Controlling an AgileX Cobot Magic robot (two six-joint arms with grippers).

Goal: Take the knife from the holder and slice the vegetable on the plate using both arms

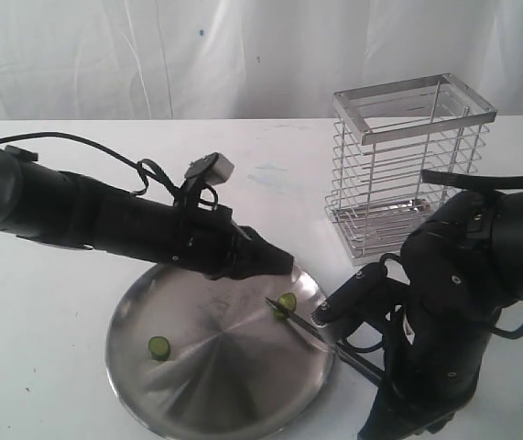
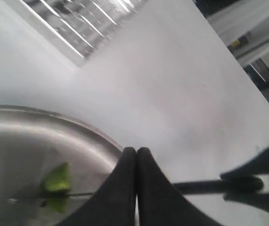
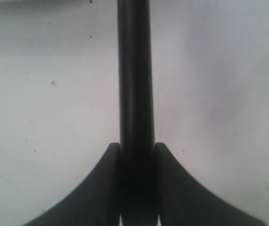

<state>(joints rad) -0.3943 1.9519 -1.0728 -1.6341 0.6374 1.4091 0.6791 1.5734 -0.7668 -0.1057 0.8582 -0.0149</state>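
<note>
The right tool (image 3: 135,149) is clamped on the black handle of the knife (image 1: 302,323), its two fingers pressed flat against the handle's sides with no gap showing. From that grip, off the plate's edge on the right arm's side, the knife's long axis runs diagonally in over the rim of the plate (image 1: 224,376), and the narrow blade ends across the vegetable (image 1: 286,303), a small green piece lying close to the far rim. In the left wrist view the blade shows as a thin line through the green piece.

The left tool (image 1: 284,264) is closed tip to tip and holds nothing. It hangs just above and beside that piece, nearer to it than the right tool is, but apart from it.

A cut slice (image 1: 158,346) lies well apart on the plate. The holder (image 1: 408,165) stands empty on the table (image 1: 41,348) behind.

The coming stroke likely turns on the blade crossing the piece squarely, pressed down along that diagonal.
</note>
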